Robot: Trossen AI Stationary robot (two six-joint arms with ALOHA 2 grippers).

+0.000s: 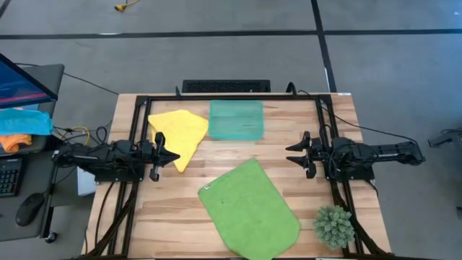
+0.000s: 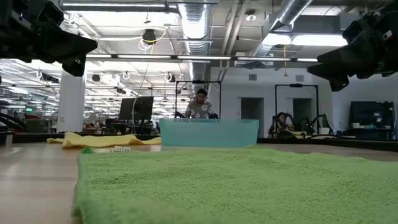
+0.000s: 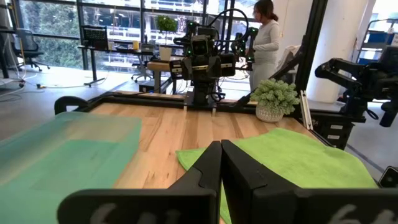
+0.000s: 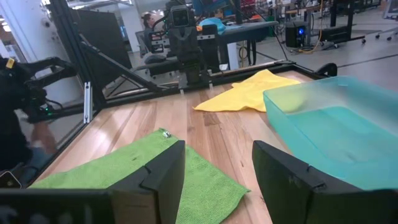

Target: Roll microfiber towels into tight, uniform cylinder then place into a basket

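A large lime green towel (image 1: 249,209) lies spread flat on the wooden table at the near middle; the low view shows it close up (image 2: 236,183). A smaller yellow towel (image 1: 180,133) lies rumpled at the far left. Beside it at the far middle stands the translucent teal basket (image 1: 236,119). My left gripper (image 1: 173,155) hovers level at the table's left side, shut, with nothing in it. My right gripper (image 1: 292,153) hovers level at the right side, open and empty, its fingers (image 4: 158,174) apart above the bare wood.
A small potted green plant (image 1: 333,225) stands at the near right corner. A black frame (image 1: 231,97) borders the table's far edge and sides. A desk with blue and orange cloths (image 1: 22,126) stands off the left. A person (image 3: 264,37) stands beyond the table.
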